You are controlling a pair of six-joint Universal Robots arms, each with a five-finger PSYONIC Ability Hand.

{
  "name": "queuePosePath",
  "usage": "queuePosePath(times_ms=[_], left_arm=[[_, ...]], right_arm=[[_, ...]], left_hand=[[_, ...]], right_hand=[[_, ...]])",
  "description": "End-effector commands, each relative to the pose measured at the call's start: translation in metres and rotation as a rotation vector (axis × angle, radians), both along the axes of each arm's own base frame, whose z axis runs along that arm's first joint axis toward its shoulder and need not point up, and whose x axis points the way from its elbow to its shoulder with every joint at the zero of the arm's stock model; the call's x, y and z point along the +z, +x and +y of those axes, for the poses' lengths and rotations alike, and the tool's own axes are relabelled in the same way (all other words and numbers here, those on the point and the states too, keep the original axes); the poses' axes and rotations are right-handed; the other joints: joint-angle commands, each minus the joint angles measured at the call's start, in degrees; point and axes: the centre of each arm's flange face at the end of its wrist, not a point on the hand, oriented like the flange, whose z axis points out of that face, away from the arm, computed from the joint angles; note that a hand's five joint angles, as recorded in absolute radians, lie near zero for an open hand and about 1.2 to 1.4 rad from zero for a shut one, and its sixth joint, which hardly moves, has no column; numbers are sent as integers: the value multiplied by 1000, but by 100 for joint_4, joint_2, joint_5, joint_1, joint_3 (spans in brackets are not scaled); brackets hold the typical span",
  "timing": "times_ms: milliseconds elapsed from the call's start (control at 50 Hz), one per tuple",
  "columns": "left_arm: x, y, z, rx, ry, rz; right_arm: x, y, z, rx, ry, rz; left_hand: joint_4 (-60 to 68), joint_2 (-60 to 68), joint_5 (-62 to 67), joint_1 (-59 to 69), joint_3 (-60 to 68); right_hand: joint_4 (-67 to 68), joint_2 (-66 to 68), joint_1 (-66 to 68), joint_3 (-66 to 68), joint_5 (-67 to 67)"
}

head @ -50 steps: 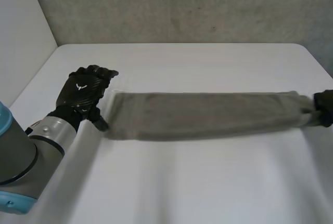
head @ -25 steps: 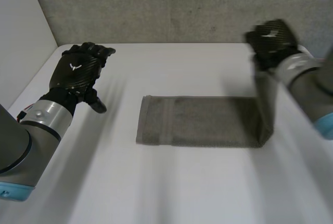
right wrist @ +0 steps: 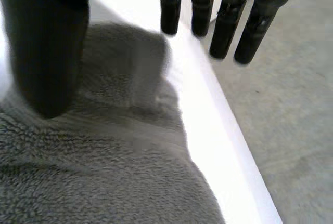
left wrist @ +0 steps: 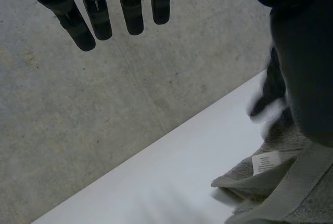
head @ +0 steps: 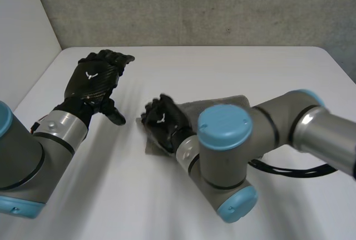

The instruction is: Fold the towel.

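Towel (head: 190, 111) lies on the white table (head: 222, 67), a little left of the middle, and most of it is hidden from my head camera by the right arm (head: 278, 123), which reaches across it. From the left wrist camera I can see that the towel (left wrist: 276, 193) is doubled over in layers, with a small white label (left wrist: 264, 161) showing on the end nearest that hand.

My right hand (head: 161, 122) sits over the towel's left end. Its own wrist camera shows the fingers (right wrist: 229, 26) straight and the thumb held apart, with nothing gripped and the grey pile of the towel (right wrist: 104, 172) spread under the palm. I cannot tell whether the palm actually touches the cloth.

My left hand (head: 92, 81) is off to the left of the towel, apart from it, above bare table. Its fingers (left wrist: 99, 16) are straight and slightly spread, holding nothing.
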Motion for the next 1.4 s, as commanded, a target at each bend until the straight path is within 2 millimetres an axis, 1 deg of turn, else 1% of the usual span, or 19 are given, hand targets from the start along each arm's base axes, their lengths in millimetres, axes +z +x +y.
queuePosePath(times_ms=[20, 40, 80, 120, 180, 200, 240, 260, 300, 460, 640, 760, 1000, 1040, 1060, 1080, 1120, 1260, 1400], left_arm=[[1, -3, 2, -12, -3, 1], [1, -4, 2, -12, -3, 1], [1, -6, 4, -21, -6, 2], [1, -7, 4, -26, -6, 2], [-1, -11, 5, -37, -2, 0], [-1, -11, 5, -37, -2, 0], [-6, -21, 10, -70, 10, -6], [-6, -21, 10, -70, 10, -6], [-13, -32, 18, -107, 27, -17], [-25, -43, 28, -116, 56, -33], [-26, -44, 30, -118, 61, -32], [-27, -44, 30, -118, 64, -32], [-29, -43, 32, -118, 71, -34], [-30, -43, 32, -116, 74, -34], [-30, -43, 32, -116, 74, -34], [-30, -43, 32, -118, 74, -34], [-30, -43, 32, -118, 74, -34], [-30, -43, 32, -116, 76, -34], [-21, -43, 29, -107, 50, -21]], right_arm=[[58, -42, -21, -134, 80, -189], [58, -42, -21, -134, 80, -189], [66, -64, -28, -191, 104, -207], [64, -74, -29, -216, 122, -200], [53, -98, -36, -282, 153, -166], [53, -98, -36, -282, 153, -166], [40, -119, -44, -343, 190, -140], [40, -119, -44, -343, 190, -140], [26, -137, -49, -400, 220, -120], [1, -165, -61, -492, 270, -93], [-23, -168, -71, -508, 280, -90], [-31, -168, -72, -511, 295, -80], [-35, -167, -71, -507, 290, -92], [-35, -167, -74, -511, 277, -109], [-35, -167, -74, -511, 277, -109], [-34, -167, -75, -514, 276, -120], [-34, -168, -76, -521, 281, -130], [-33, -169, -77, -535, 295, -143], [1, -163, -87, -510, 215, -152]], left_hand=[[-422, -369, -1159, -425, -290], [-422, -369, -1159, -425, -290], [-422, -369, -1159, -425, -290], [-422, -369, -1159, -425, -290], [-405, -352, -1142, -409, -273], [-405, -352, -1142, -409, -273], [-371, -319, -1109, -375, -240], [-371, -319, -1108, -375, -240], [-338, -285, -1075, -341, -206], [-338, -285, -1075, -341, -206], [-354, -302, -1092, -358, -223], [-354, -302, -1092, -358, -223], [-354, -302, -1092, -358, -223], [-354, -302, -1092, -358, -223], [-354, -302, -1092, -358, -223], [-354, -302, -1092, -358, -223], [-354, -302, -1092, -358, -223], [-354, -302, -1092, -358, -223], [-371, -319, -1108, -375, -240]], right_hand=[[-898, -957, -917, -974, -748], [-898, -957, -917, -974, -748], [-898, -957, -917, -974, -748], [-898, -957, -917, -974, -748], [-898, -957, -917, -974, -748], [-898, -957, -917, -974, -748], [-898, -957, -917, -974, -748], [-898, -957, -917, -974, -748], [-540, -599, -559, -616, -390], [556, 497, 537, 480, 706], [1867, 1808, 1849, 1792, 2017], [1919, 1860, 1900, 1844, 2069], [2102, 2043, 2083, 2026, 2252], [4027, 3968, 4008, 3952, 4177], [4038, 3979, 4020, 3963, 4188], [5537, 5478, 5519, 5462, 5687], [6096, 6037, 6077, 6021, 6246], [6102, 6043, 6083, 6026, 6252], [6102, 6043, 6083, 6026, 6252]])
